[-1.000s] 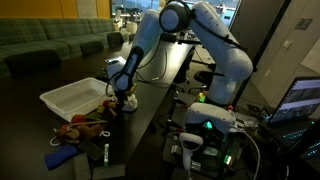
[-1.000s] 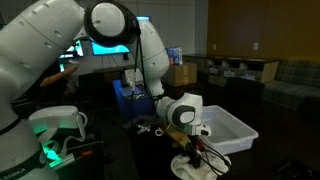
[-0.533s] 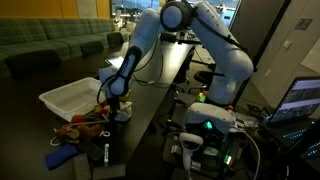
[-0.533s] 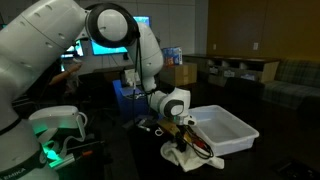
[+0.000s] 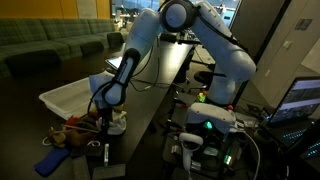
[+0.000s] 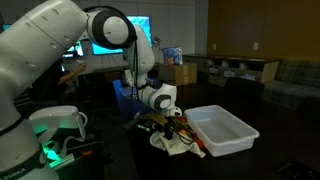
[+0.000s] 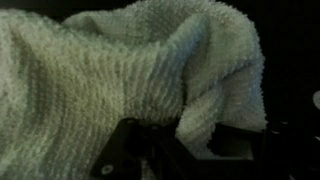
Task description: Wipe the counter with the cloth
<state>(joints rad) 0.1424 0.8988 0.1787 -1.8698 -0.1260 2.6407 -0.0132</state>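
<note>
A white terry cloth (image 5: 116, 121) lies on the dark counter (image 5: 150, 110) under my gripper (image 5: 104, 113). In an exterior view the cloth (image 6: 176, 145) is bunched below the gripper (image 6: 168, 125), just in front of the white tray. In the wrist view the cloth (image 7: 110, 70) fills the picture, and a fold of it sits between the dark fingers (image 7: 180, 150), which are shut on it.
A white tray (image 5: 72, 96) stands on the counter beside the cloth; it also shows in an exterior view (image 6: 225, 130). Small toys and a blue item (image 5: 55, 160) lie near the counter's end. A marker (image 5: 105, 153) lies close by.
My gripper has dragged the cloth along the counter, away from the tray's corner and toward the pile of toys, over the last second.
</note>
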